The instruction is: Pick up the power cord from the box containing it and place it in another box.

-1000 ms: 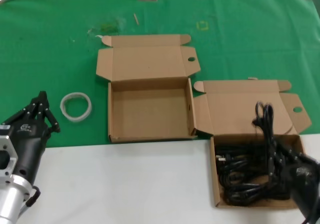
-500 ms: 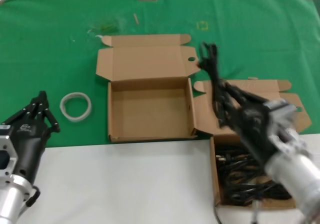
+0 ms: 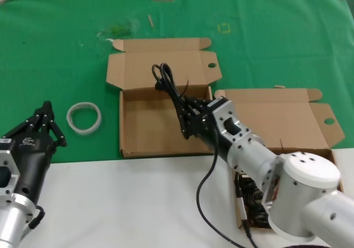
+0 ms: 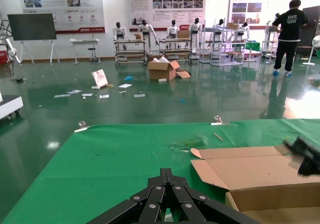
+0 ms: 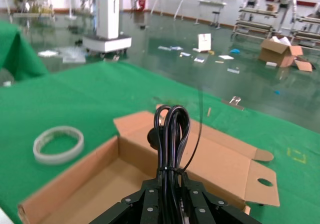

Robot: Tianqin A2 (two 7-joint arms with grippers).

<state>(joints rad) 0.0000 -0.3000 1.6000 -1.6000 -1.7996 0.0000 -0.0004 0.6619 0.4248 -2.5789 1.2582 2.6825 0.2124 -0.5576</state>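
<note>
One power cord [image 3: 168, 87] clamped in right gripper [image 3: 189, 122] fingers over another box [image 3: 166, 123]; left gripper [image 3: 41, 125] parked (fingers closed).

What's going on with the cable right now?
Right tool shut on power cord, over the empty box. Left tool parked beside tape ring. Nothing blocking.

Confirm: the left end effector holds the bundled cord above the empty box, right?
No, the right end effector holds the cord above the empty box, per the head view. The left end effector sits idle near the white ring.
</note>
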